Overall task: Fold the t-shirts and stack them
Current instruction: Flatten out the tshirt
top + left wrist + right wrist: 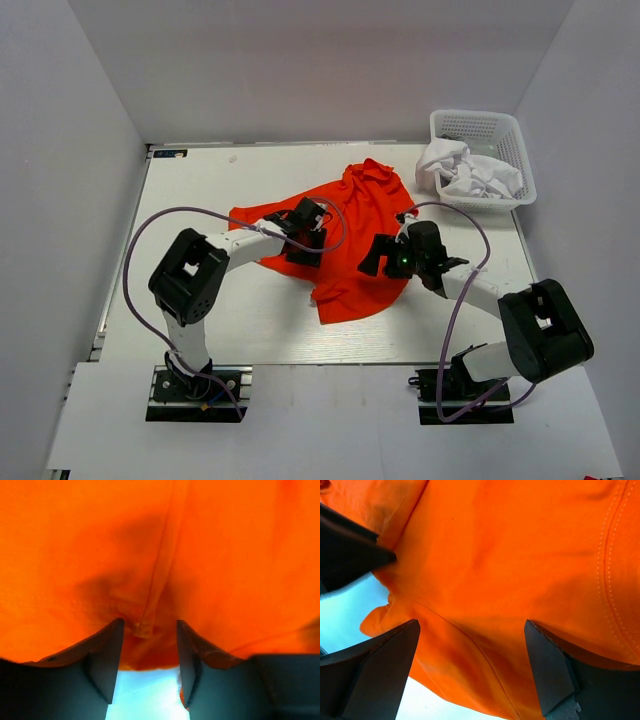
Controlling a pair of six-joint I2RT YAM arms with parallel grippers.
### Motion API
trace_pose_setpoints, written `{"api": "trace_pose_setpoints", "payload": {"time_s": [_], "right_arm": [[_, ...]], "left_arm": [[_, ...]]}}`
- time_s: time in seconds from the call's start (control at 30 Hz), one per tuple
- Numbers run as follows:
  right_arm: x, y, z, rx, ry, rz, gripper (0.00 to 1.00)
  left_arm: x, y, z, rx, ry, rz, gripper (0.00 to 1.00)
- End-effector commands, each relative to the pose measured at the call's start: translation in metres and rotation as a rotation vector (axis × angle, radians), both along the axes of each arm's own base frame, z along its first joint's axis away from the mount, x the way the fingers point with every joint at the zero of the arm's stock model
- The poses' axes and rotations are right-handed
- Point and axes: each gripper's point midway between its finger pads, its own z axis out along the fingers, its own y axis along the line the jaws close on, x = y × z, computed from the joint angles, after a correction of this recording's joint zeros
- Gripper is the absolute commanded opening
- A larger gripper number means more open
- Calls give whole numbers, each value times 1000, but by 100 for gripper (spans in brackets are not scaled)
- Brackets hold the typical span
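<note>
A bright orange-red t-shirt (362, 212) lies crumpled and spread on the white table (240, 320). My left gripper (308, 240) presses down on the shirt's left part. In the left wrist view its fingers (107, 655) stand part-way in on either side of a raised seam fold of the orange shirt (225, 555), with a gap still on each side. My right gripper (378, 255) is over the shirt's right lower part. Its jaws (471, 625) are wide open above the orange cloth (510, 555), with a hem edge below them. White t-shirts (465, 170) lie bunched in the basket.
A white plastic lattice basket (478, 118) stands at the table's back right corner. Grey walls close in the table on the left, back and right. Purple cables loop from both arms over the table.
</note>
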Motion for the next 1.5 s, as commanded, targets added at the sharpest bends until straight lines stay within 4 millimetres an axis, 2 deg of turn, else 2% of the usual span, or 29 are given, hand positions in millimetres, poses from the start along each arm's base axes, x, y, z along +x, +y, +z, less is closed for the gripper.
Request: {"api": "trace_pose_setpoints", "payload": {"time_s": [0.0,0.07,0.13,0.17,0.37,0.47,0.63,0.67,0.73,0.77,0.8,0.83,0.87,0.9,0.93,0.97,1.0,1.03,1.07,1.1,1.13,1.17,1.2,1.27,1.3,1.33,1.4,1.43,1.47], "right_arm": [[0,4,1,24,-23,17,90],[-3,-2,-7,-5,-4,5,90],[-4,-6,-13,-24,10,-9,90],[-6,-6,-15,-30,17,-10,90],[-6,-15,-23,-73,27,-35,90],[-7,-16,-23,-77,24,-36,90],[-10,-18,-25,-90,27,-26,90],[-9,-17,-24,-94,18,-18,90],[-9,-15,-20,-86,-3,10,90],[-10,-14,-18,-88,-20,27,90],[-8,-12,-16,-86,-34,36,90],[-7,-13,-15,-98,-49,51,90],[-5,-13,-13,-103,-57,52,90],[-2,-15,-12,-123,-67,57,90],[-4,-15,-14,-129,-57,64,90],[-2,-14,-13,-132,-62,73,90],[-1,-15,-16,-144,-62,75,90],[2,-14,-16,-149,-59,79,90],[0,-16,-19,-166,-44,81,90],[5,-17,-22,-180,-32,74,90],[8,-14,-20,-178,-35,83,90],[9,-14,-21,-185,-32,84,89],[10,-14,-27,-190,-16,79,89],[14,-13,-27,-195,-24,81,87],[15,-12,-28,-199,-16,76,87],[17,-13,-29,-202,-16,76,87],[17,-14,-32,-211,-8,70,87],[16,-12,-32,-207,-10,85,87],[16,-12,-31,-205,-8,83,87]], "left_arm": [[24,-8,24,-18,-95,44,44],[28,-9,27,-21,-106,60,31],[31,-6,27,-8,-118,81,7],[31,-3,30,1,-126,88,0],[40,0,50,-40,-175,86,0],[45,12,53,9,-219,117,0],[79,19,102,-18,-395,189,0],[94,27,119,-2,-447,220,0],[117,34,138,11,-501,251,0],[129,37,131,38,-499,261,0],[142,52,131,72,-496,293,0],[159,55,146,79,-532,312,0],[171,68,148,124,-548,353,0],[185,74,134,160,-534,350,0],[210,88,151,137,-573,378,0],[225,96,152,137,-586,381,0],[249,100,149,166,-600,345,0],[269,124,146,193,-607,375,0],[286,130,145,195,-630,363,0],[310,132,167,182,-701,349,0],[328,147,167,204,-726,320,0],[348,151,130,228,-708,293,0],[368,156,159,213,-790,313,0],[393,176,159,216,-862,349,0],[396,183,146,208,-855,356,1],[397,191,154,187,-873,388,36],[395,212,158,205,-896,454,91],[392,214,176,194,-917,477,100],[390,214,186,189,-930,480,100]]}}
